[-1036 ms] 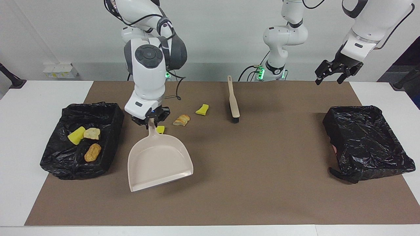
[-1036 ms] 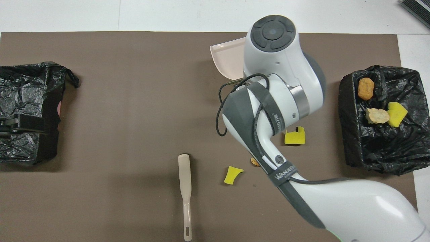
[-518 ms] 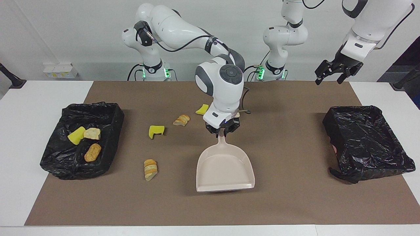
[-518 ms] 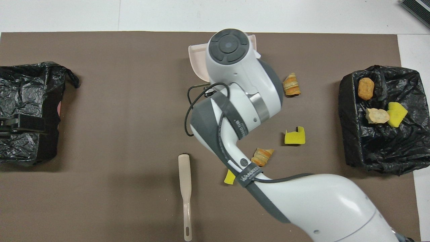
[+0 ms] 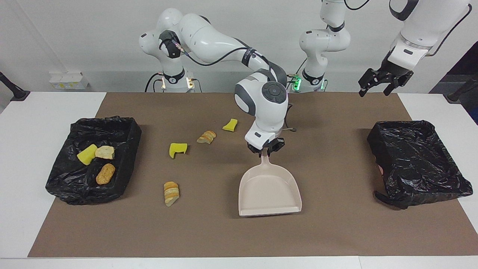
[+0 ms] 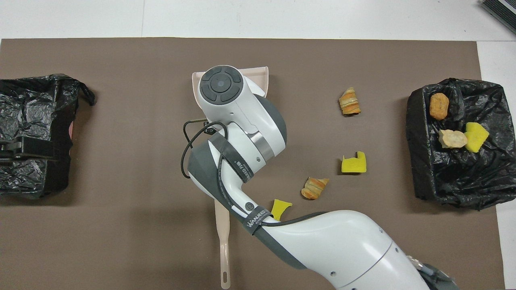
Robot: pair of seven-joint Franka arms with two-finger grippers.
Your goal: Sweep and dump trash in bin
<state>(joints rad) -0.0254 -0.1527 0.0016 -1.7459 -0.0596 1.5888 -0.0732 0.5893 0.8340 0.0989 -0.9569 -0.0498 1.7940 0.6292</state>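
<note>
Right gripper (image 5: 265,149) seemingly clamping dustpan (image 5: 269,192)

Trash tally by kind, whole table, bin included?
Yellow sponge pieces: 3
Bread chunks: 4
Total: 7, with 3 already in the bin at the right arm's end.

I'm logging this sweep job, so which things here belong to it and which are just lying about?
In the job: beige plastic dustpan held by right gripper; beige-handled brush; four loose sponge and bread bits; black-lined bin with trash.
Lying about: empty black-lined bin; left gripper, waiting.
</note>
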